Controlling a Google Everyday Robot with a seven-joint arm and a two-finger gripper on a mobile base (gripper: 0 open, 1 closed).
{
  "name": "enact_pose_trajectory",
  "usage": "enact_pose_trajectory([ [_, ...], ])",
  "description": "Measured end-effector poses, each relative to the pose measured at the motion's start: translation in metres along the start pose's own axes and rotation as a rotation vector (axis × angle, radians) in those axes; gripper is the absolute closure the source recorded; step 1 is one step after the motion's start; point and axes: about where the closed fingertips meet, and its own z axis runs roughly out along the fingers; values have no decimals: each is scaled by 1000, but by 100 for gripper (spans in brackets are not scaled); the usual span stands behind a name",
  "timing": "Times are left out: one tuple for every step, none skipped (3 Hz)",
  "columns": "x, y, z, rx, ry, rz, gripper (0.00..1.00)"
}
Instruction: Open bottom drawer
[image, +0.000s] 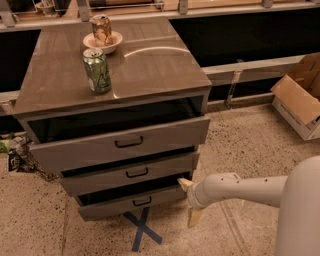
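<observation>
The bottom drawer is the lowest of the cabinet's three grey-brown drawers, with a slim front and a small black bar handle. It stands pulled out a little, with a dark gap above its front. My gripper is on a white arm coming from the right. It sits just right of the drawer's right end, near the floor. Its two tan fingers are spread apart and hold nothing. It is not on the handle.
The middle drawer and top drawer also stand slightly out. A green can and a bowl with a can are on the cabinet top. Blue tape X marks the floor. A cardboard box is at right.
</observation>
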Motion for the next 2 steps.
enact_pose_trajectory([
  [0,0,0,0,0,0,0],
  [21,4,30,-22,6,81,0],
])
